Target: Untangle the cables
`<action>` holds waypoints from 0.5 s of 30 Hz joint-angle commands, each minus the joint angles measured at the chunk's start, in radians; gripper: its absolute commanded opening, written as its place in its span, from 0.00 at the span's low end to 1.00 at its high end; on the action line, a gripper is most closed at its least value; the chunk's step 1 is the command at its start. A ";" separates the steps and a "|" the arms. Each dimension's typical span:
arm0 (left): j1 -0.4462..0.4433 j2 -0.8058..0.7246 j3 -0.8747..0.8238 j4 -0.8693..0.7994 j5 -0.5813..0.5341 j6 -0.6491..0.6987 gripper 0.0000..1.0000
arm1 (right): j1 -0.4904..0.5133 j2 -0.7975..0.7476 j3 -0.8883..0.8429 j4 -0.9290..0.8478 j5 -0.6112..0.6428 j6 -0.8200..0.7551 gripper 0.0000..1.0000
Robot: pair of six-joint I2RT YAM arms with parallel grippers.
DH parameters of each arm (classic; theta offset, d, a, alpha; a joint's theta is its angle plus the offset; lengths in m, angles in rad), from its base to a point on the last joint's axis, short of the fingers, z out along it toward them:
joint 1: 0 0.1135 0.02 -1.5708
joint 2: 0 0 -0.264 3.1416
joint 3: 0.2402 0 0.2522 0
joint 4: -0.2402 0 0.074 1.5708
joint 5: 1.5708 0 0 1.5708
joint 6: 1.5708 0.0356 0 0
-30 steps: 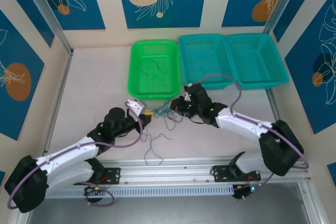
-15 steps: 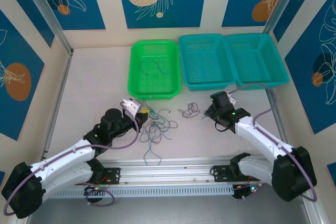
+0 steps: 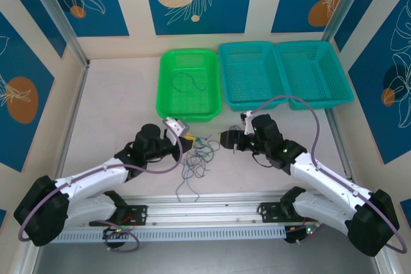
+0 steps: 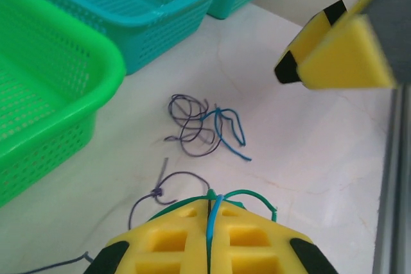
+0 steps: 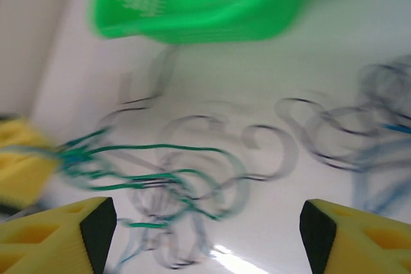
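Two robot arms [image 3: 90,181] [image 3: 321,178], one green basket [image 3: 186,104], two teal baskets [image 3: 252,75] [image 3: 314,72], one tangle of thin cables [image 3: 196,158].

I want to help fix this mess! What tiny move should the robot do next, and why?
Probably move the right gripper left to the wires held up at the left gripper and pinch them. Its fingers stand open to the right of the tangle, while the left gripper is shut on a blue strand at the tangle's edge, so a second grip could let the arms pull strands apart.
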 commanded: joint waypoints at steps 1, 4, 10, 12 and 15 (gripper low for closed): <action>0.001 0.033 0.066 0.054 0.073 0.024 0.00 | 0.089 -0.014 -0.028 0.213 -0.128 -0.074 0.76; -0.004 0.053 0.085 0.075 0.082 0.009 0.00 | 0.176 -0.001 -0.080 0.313 0.032 -0.136 0.74; -0.016 0.054 0.083 0.087 0.085 -0.001 0.00 | 0.213 0.136 -0.177 0.683 0.164 -0.338 0.59; -0.018 0.048 0.082 0.077 0.085 0.001 0.00 | 0.222 0.197 -0.182 0.787 0.141 -0.398 0.58; -0.020 0.040 0.081 0.072 0.086 0.002 0.00 | 0.226 0.280 -0.150 0.842 0.168 -0.443 0.60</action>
